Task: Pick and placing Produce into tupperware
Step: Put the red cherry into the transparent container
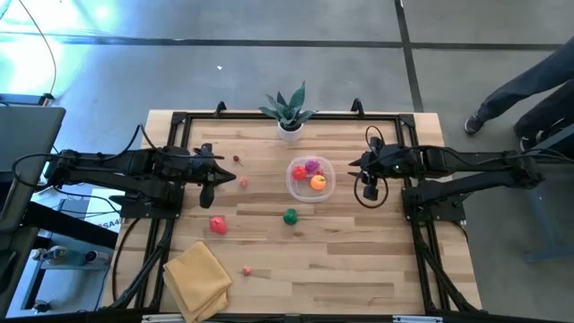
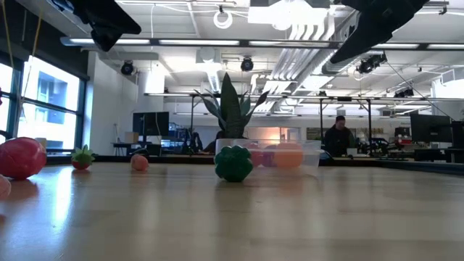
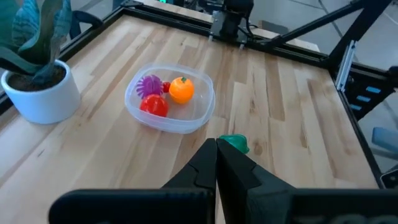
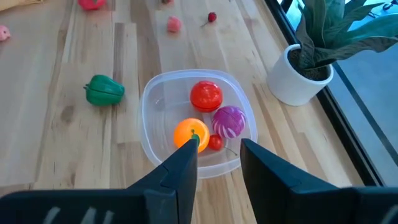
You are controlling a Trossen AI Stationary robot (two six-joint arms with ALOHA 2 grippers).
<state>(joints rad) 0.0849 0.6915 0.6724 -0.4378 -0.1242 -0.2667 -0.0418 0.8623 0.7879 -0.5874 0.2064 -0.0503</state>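
Plan of the table from above. The tupperware (image 1: 310, 178) sits right of centre, just in front of the potted plant (image 1: 289, 111). It holds 4 pieces: a red fruit (image 4: 206, 96), a spiky purple one (image 4: 229, 121), an orange one (image 4: 191, 133) and a small red piece (image 4: 215, 142) beside the purple one.

The right gripper (image 1: 369, 190) hangs just right of the tupperware, its jaws parted with nothing between them. The left gripper (image 1: 208, 191) waits over the table's left half, jaws pressed together and empty.

Loose produce: a green pepper (image 1: 290, 216) near the tupperware's front edge; a large red piece (image 1: 218, 224) further left; a pink piece (image 1: 243, 182) and a tiny dark red one (image 1: 237, 160) beside the left gripper; a small pink piece (image 1: 247, 269) near the yellow cloth (image 1: 195, 276). The smallest pieces are too small to identify.

At table height, the pepper partly hides the tupperware and both arms are cut off at the top edge.
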